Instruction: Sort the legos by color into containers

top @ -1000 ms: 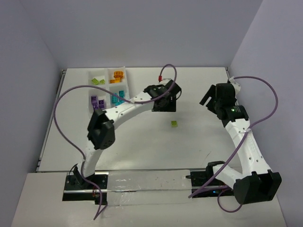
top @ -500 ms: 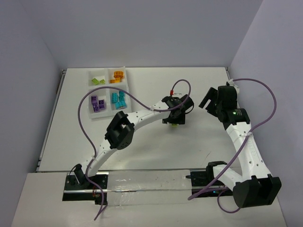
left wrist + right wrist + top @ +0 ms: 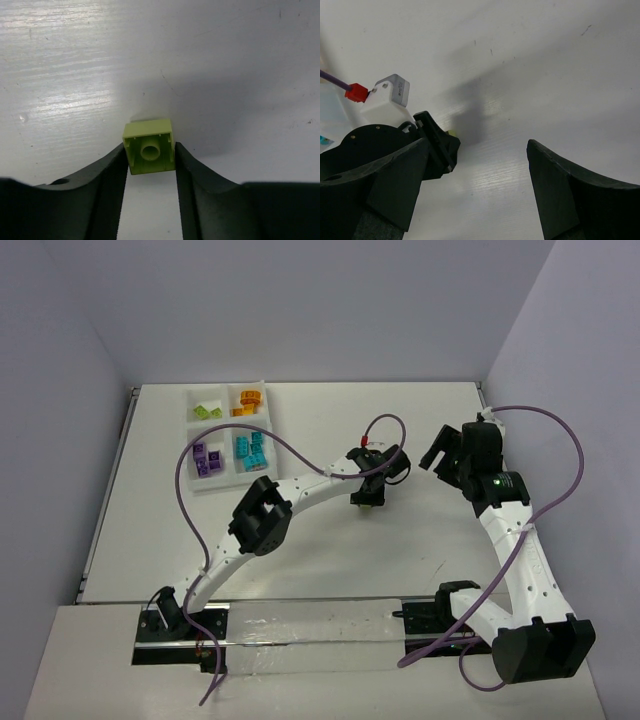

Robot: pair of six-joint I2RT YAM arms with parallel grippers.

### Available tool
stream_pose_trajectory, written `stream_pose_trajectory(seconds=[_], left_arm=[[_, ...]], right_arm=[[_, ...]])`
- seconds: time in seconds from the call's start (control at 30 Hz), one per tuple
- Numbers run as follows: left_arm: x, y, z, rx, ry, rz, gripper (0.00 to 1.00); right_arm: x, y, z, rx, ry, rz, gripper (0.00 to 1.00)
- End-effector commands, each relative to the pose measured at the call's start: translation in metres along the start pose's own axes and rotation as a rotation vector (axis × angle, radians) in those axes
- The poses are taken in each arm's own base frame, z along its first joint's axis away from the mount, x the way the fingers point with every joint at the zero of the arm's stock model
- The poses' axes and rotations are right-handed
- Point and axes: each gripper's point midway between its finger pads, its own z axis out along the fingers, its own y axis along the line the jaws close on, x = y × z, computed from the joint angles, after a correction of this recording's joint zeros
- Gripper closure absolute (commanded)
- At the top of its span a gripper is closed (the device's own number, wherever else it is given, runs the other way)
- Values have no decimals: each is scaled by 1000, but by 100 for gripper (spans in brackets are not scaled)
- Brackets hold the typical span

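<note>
A lime green lego (image 3: 149,146) lies on the white table, hollow underside facing the left wrist camera. My left gripper (image 3: 150,151) is closing on it, one black finger at each side. From above, that gripper (image 3: 368,496) sits mid-table, pointing down and covering most of the brick. My right gripper (image 3: 440,452) hangs open to its right, nothing between its fingers (image 3: 555,185). The containers are one white tray (image 3: 228,430) at the back left. It holds lime legos (image 3: 208,411), orange legos (image 3: 247,400), purple legos (image 3: 206,459) and teal legos (image 3: 250,446), one colour per compartment.
The left arm's purple cable (image 3: 300,455) loops over the table between the tray and the left gripper. In the right wrist view, the left gripper's black body (image 3: 432,147) and white connector (image 3: 387,100) sit at the left. Grey walls close in the table.
The left arm came down over the lime lego. Its jaws are closing onto the brick's sides. The right arm barely moved.
</note>
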Motion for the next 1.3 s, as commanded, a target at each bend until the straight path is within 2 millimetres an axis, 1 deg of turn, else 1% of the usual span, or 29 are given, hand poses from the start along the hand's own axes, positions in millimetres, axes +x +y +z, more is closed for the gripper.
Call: stream_pose_trajectory(seconds=[0.0,0.13,0.23,0.27,0.33,0.37,0.4,0.47,0.53,0.57,0.6,0.63,0.67,0.7,0.77,0.9,0.93,0.97,1.07,1.13,1.2,1.27], left_arm=[[-19,-6,-13,19,-70,0,61],[-28,-2,-22,17,-97,12,81],[-39,11,-40,-2,-124,14,93],[-44,18,-46,-12,-134,11,96],[-55,38,-64,-33,-164,-4,98],[-58,42,-65,-41,-172,-6,98],[-66,65,-71,-58,-184,-14,100],[-86,89,-92,-48,-222,-41,100],[-111,114,-124,-41,-285,-73,100],[-124,133,-132,-65,-309,-84,100],[-136,149,-141,-76,-328,-96,100],[-145,162,-151,-82,-344,-106,100],[-151,171,-159,-82,-356,-107,100],[-164,189,-167,-93,-373,-136,100],[-179,213,-175,-118,-401,-169,100],[-211,277,-180,-189,-436,-255,100],[-215,286,-179,-194,-437,-272,100],[-215,286,-176,-190,-424,-268,100],[-236,331,-171,-210,-426,-349,100],[-249,362,-164,-227,-438,-391,100],[-256,378,-156,-234,-438,-392,100],[-262,403,-145,-272,-438,-410,100]], right_arm=[[-6,4,-3,-29,-33,-5,14],[-6,6,-3,-40,-32,-1,14],[-7,6,-3,-41,-36,-4,14],[-7,6,-4,-41,-38,-4,14],[-8,6,-4,-40,-41,-3,14],[-8,6,-4,-40,-41,-3,14],[-8,6,-5,-40,-41,-3,14],[-8,6,-4,-41,-40,-4,14],[-9,7,-4,-45,-39,-3,14],[-8,8,-3,-45,-36,-4,14],[-8,8,-2,-46,-35,-2,14],[-8,9,-1,-47,-33,1,14],[-8,10,-1,-51,-30,4,14],[-7,11,0,-55,-28,6,14],[-7,12,1,-62,-24,8,14],[-6,13,3,-63,-16,13,14],[-7,14,3,-64,-19,13,14],[-8,14,2,-65,-20,13,14],[-8,14,1,-66,-19,13,14],[-7,14,2,-68,-11,11,14],[-5,14,3,-65,-3,12,14],[-2,14,5,-67,7,14,14]])
